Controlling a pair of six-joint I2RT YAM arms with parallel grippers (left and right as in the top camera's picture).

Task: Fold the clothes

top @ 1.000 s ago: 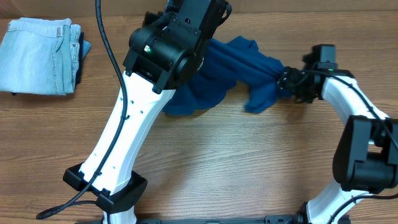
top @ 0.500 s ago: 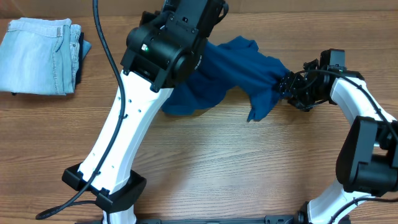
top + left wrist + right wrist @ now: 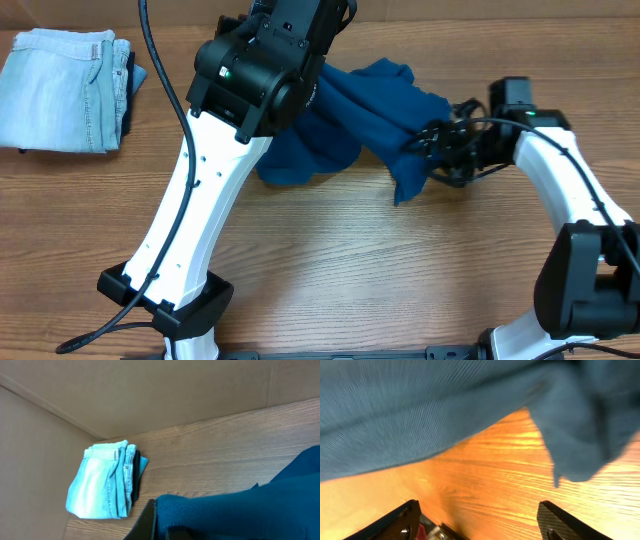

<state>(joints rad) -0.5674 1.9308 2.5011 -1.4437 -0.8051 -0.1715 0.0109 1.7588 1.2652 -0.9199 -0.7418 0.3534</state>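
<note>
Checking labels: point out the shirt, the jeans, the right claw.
shirt (image 3: 375, 105), overhead view, middle of the draped blue fabric.
jeans (image 3: 55, 90), overhead view, top of the folded stack.
right claw (image 3: 477, 507), right wrist view, gap midway between its open fingertips.

White arm links (image 3: 190, 230), black joint housings (image 3: 255, 75), small green light (image 3: 225, 72), black cables (image 3: 165, 70), black-fingered right hand (image 3: 477, 505)

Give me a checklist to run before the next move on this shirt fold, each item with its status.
1. Left gripper grips shirt: ok, shut on the fabric.
2. Right gripper open: ok, fingers wide apart.
3. Right gripper holds shirt: not ok, fabric hangs just ahead of it.
4. Shirt flat: not ok, bunched and draped.
5. Jeans apart from shirt: ok, folded at the table's far corner.
</note>
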